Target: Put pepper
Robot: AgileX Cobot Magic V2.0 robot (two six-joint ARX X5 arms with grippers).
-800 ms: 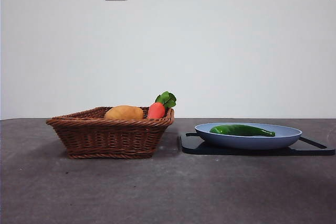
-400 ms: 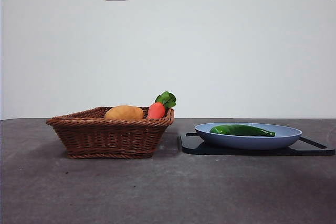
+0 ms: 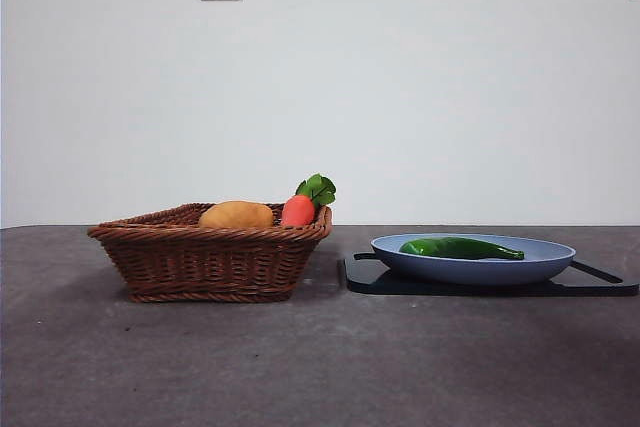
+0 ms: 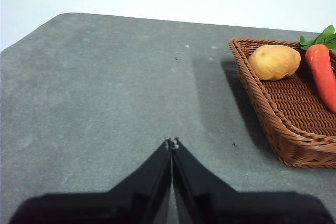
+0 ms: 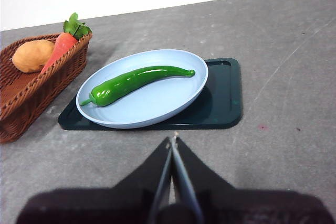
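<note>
While both arms wait off the table, the left gripper [image 4: 172, 141] and right gripper [image 5: 172, 139] have their jaws pressed together, holding nothing. The pepper [image 5: 134, 82] lies across the blue plate [image 5: 178, 98] on a dark tray [image 5: 223, 103], beside the wicker basket [image 3: 210, 257] holding a potato [image 3: 236, 215] and carrot [image 3: 298, 210].

The basket's [image 3: 210, 259] wall hides most of the carrot [image 3: 298, 210].
</note>
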